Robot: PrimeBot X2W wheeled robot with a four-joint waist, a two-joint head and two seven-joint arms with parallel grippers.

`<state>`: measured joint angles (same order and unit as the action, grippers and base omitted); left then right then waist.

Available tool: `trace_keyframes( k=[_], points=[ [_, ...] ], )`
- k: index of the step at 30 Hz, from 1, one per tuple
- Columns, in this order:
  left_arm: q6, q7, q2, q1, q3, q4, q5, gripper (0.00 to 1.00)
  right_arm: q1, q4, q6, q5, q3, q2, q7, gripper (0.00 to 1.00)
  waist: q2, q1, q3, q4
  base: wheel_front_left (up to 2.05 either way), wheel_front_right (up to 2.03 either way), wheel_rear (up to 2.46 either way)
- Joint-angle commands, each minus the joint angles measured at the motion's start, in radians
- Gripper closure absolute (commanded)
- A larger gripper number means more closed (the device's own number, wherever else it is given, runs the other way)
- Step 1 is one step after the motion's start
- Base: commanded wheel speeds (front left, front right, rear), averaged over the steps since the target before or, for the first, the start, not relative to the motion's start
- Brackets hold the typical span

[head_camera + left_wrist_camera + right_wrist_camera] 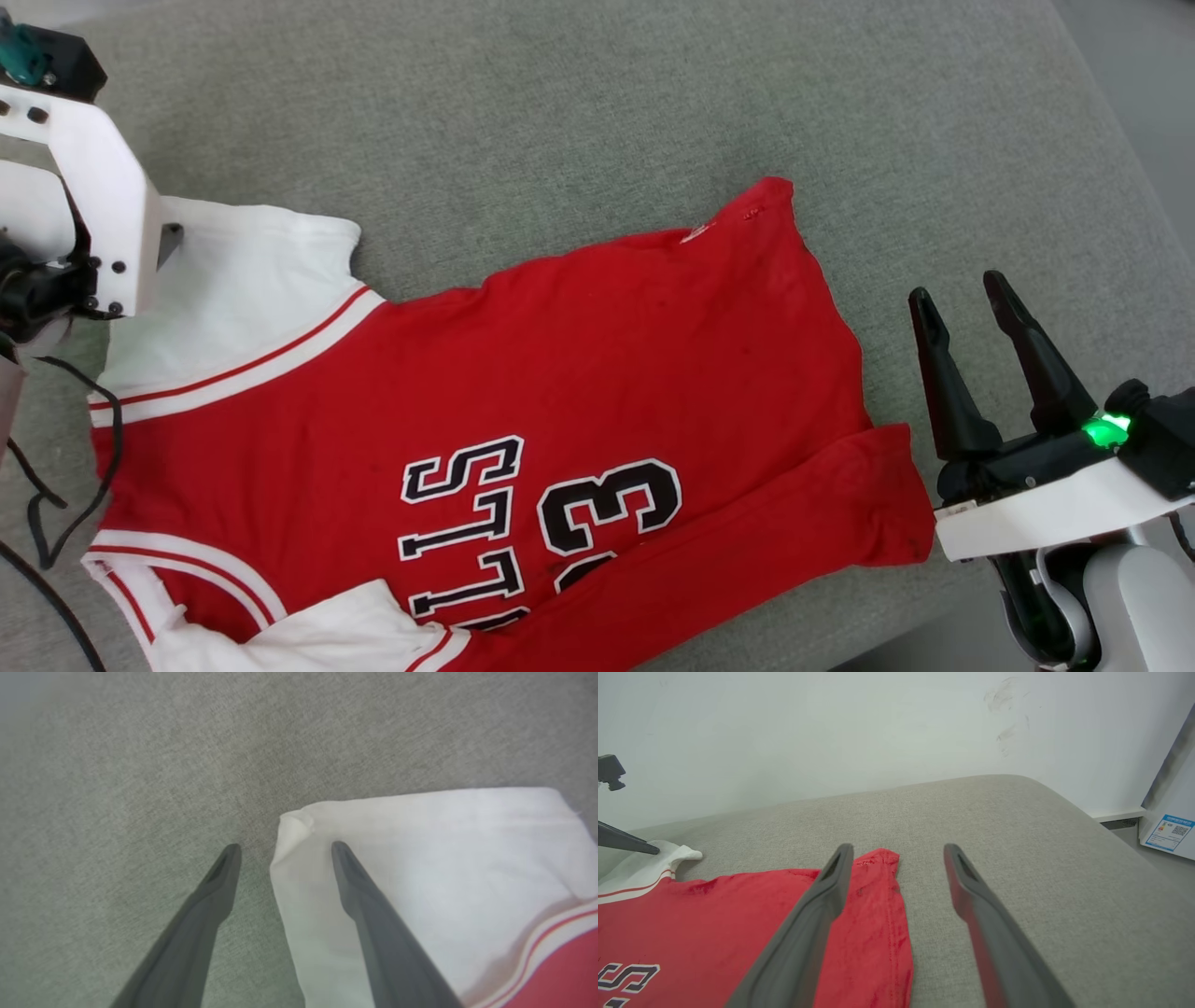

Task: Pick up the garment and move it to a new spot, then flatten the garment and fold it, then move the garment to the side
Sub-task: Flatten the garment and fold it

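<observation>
Red garment (579, 373): laid flat on the grey cushion (597, 93), number "3" and letters shown by the head view.
Left tool (282, 850): fingers held apart; by its wrist view one is placed over the white sleeve (444, 858), one over bare cushion.
Right tool (957, 291): fingers spread, nothing gripped, just beside the garment's edge.

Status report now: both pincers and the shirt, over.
Left pincer open, astride white sleeve corner. Right pincer open, empty, beside shirt. Shirt spread on grey cushion. Black cable at shirt's edge.
</observation>
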<state>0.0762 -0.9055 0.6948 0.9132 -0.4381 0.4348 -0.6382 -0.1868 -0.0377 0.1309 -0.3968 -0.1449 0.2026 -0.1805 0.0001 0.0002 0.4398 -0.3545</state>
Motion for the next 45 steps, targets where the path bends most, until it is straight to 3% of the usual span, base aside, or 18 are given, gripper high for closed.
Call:
trace_keyframes(
  k=[1, 4, 5, 7, 8, 17, 22, 25, 31, 35, 39, 45],
  points=[
    [-0.008, -0.01, 0.009, 0.011, 0.0, 0.004, -0.003, 0.0, -0.019, 0.003, 0.0, -0.004, -0.003, -0.005, -0.008, 0.0, -0.0001, -0.0002, 0.012, -0.009, 0.0, 0.0, 0.0],
    [-0.024, -0.036, 0.018, 0.002, -0.01, 0.004, 0.01, 0.0, -0.022, 0.012, 0.0, -0.006, -0.007, -0.002, -0.014, 0.0, -0.0001, -0.0002, 0.023, -0.014, 0.0, 0.0, 0.0],
    [-0.026, -0.041, 0.018, -0.009, -0.015, 0.004, 0.011, 0.24, -0.025, 0.015, 0.0, -0.004, -0.008, 0.0, -0.015, 0.0, -0.0001, -0.0002, 0.026, -0.014, 0.0, 0.0, 0.0],
    [-0.036, -0.042, 0.015, -0.029, -0.015, 0.005, 0.004, 0.85, -0.031, 0.018, 0.0, 0.004, -0.009, 0.007, -0.017, 0.0, -0.0001, -0.0002, 0.031, -0.014, 0.0, 0.0, 0.0],
    [-0.037, -0.044, 0.012, -0.038, -0.016, 0.004, -0.001, 1.0, -0.032, 0.019, 0.0, 0.005, -0.01, 0.009, -0.015, 0.0, -0.0001, -0.0002, 0.033, -0.012, 0.0, 0.0, 0.0],
    [-0.03, 0.094, -0.026, -0.049, -0.001, -0.051, 0.0, 1.0, -0.031, 0.01, 0.0, 0.015, -0.003, 0.043, 0.018, 0.0, -0.0001, -0.0002, -0.007, 0.038, 0.0, 0.0, 0.0],
    [-0.016, 0.21, -0.059, -0.083, -0.003, -0.091, 0.0, 1.0, -0.013, 0.004, 0.0, 0.005, 0.004, 0.099, 0.11, 0.0, -0.0001, -0.0002, -0.072, 0.097, 0.0, 0.0, 0.0],
    [0.002, 0.262, -0.074, -0.111, -0.013, -0.141, -0.005, 1.0, -0.013, -0.009, 0.0, -0.021, 0.003, 0.147, 0.222, 0.0, -0.0001, -0.0002, -0.106, 0.137, 0.0, 0.0, 0.0],
    [0.027, 0.332, -0.103, -0.181, -0.035, -0.307, -0.049, 1.0, -0.055, -0.026, 0.0, -0.067, -0.014, 0.284, 0.559, 0.0, -0.0001, -0.0002, -0.137, 0.217, 0.0, 0.0, 0.0],
    [0.029, 0.348, -0.093, -0.228, -0.045, -0.433, -0.054, 1.0, -0.124, 0.001, 0.0, -0.11, -0.016, 0.362, 0.763, 0.0, -0.0001, -0.0002, -0.126, 0.267, 0.0, 0.0, 0.0],
    [0.01, 0.363, -0.087, -0.272, -0.048, -0.548, -0.046, 1.0, -0.22, 0.052, -0.001, -0.146, -0.026, 0.403, 0.903, 0.0, -0.0001, -0.0002, -0.101, 0.308, 0.0, 0.0, 0.0],
    [-0.035, 0.377, -0.088, -0.335, -0.048, -0.704, -0.04, 1.0, -0.352, 0.146, 0.0, -0.137, -0.06, 0.41, 1.018, 0.0, -0.0001, -0.0002, -0.054, 0.359, 0.0, 0.0, 0.0]
  ],
)
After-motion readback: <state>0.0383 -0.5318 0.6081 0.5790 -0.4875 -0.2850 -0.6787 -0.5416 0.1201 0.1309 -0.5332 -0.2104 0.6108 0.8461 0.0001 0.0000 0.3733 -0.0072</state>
